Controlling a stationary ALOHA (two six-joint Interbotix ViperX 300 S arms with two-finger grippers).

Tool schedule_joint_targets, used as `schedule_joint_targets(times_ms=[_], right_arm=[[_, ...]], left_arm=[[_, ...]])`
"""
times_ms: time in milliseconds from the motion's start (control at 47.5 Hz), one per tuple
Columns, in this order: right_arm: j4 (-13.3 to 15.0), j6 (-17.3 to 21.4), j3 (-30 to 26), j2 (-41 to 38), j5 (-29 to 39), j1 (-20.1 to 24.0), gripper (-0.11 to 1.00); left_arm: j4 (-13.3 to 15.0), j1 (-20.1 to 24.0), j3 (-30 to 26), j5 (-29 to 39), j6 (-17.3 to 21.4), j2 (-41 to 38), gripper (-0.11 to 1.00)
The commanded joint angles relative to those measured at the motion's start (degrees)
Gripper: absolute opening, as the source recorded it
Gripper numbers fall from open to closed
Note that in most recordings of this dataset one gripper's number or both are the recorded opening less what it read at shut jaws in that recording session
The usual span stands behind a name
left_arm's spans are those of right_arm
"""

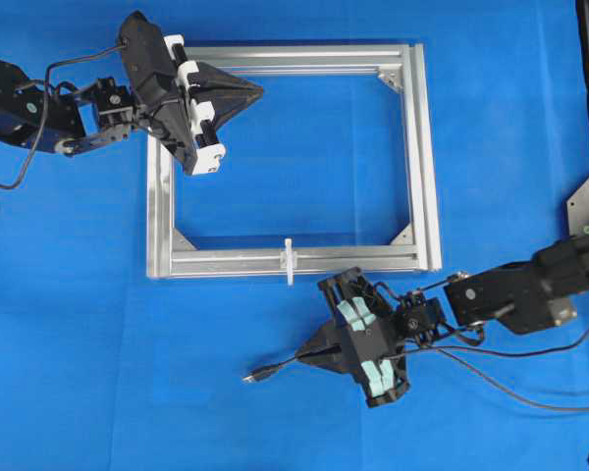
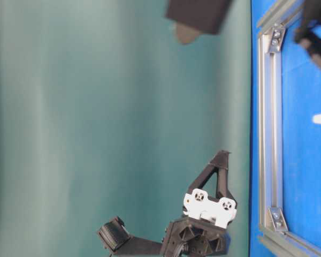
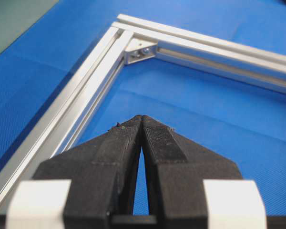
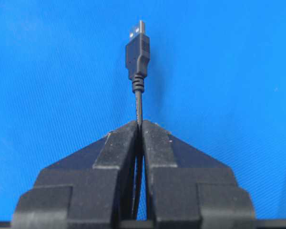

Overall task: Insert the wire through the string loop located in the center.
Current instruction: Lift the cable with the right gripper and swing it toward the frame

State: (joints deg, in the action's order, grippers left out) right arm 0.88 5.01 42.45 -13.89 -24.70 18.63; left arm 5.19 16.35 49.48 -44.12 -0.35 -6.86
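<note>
Right wrist view: right gripper [image 4: 139, 128] pinching thin black wire [image 4: 138, 102] behind plug; left gripper [image 3: 141, 121] closed, empty. Risking plug drooping, missing tiny white string loop [image 1: 289, 259].

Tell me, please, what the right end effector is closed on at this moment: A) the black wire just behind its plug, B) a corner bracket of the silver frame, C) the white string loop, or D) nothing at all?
A: in the right wrist view the right end effector is pinched shut on the wire, whose plug sticks out just ahead of the fingertips.
</note>
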Motion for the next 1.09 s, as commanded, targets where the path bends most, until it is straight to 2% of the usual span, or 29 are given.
schedule_joint_targets(times_ms=[0,484,1073], right_arm=[[0.0,0.1,-1.1,4.1,2.7,0.3,-0.02],[0.0,0.0,-2.6,15.0,13.8,0.3,-0.02],[0.0,0.0,-4.2,15.1,15.4,0.4,-0.02]], left_arm=[[-0.1,0.1,-0.5,-0.2,0.0,1.5,0.00],[-0.2,0.1,-0.5,-0.2,0.0,1.5,0.00],[-0.2,-0.2,-0.4,-0.2,0.0,1.5,0.00]])
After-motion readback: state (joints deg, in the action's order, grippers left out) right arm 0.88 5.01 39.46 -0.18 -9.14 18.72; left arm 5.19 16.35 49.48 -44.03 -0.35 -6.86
